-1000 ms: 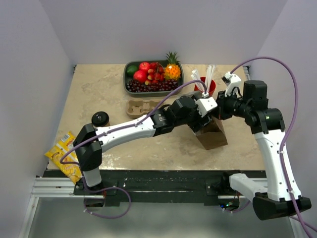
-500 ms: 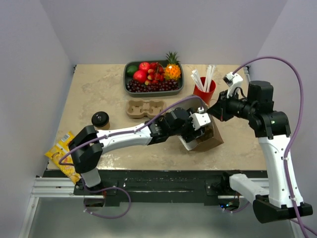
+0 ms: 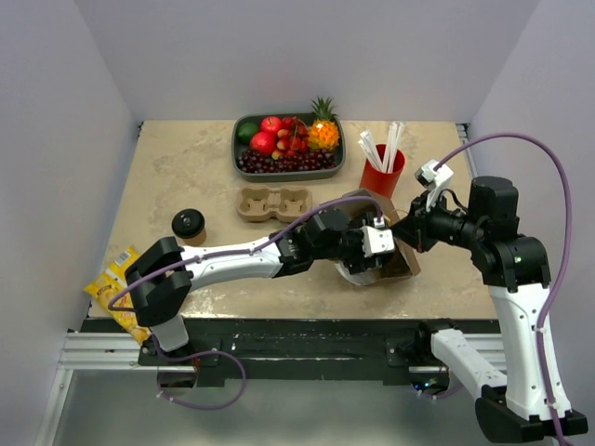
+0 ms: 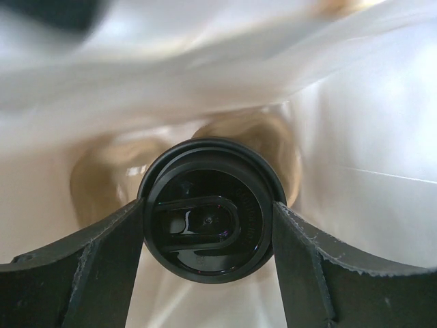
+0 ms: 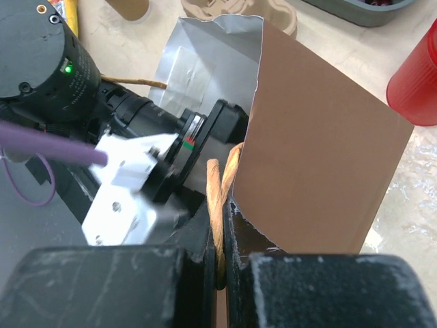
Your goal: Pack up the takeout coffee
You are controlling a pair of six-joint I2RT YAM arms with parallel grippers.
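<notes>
Left tool (image 4: 208, 236): part-spread, clamped on takeout coffee (image 4: 205, 198), round glossy black lid, within white-lined bag (image 4: 362, 116). Right tool (image 5: 220, 273): pressed together, twisted paper handle (image 5: 214, 198) pinched.

L arm (image 3: 232, 260) plugs bag (image 5: 321, 171) mouth; its walls close round lid (image 4: 208, 219).

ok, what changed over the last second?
The left gripper carried the black-lidded cup down into the white-lined brown paper bag, which tipped its mouth toward it. The right gripper kept its pinch on the bag's twisted paper handle. The fruit tray, red straw cup, cardboard carrier unmoved.
</notes>
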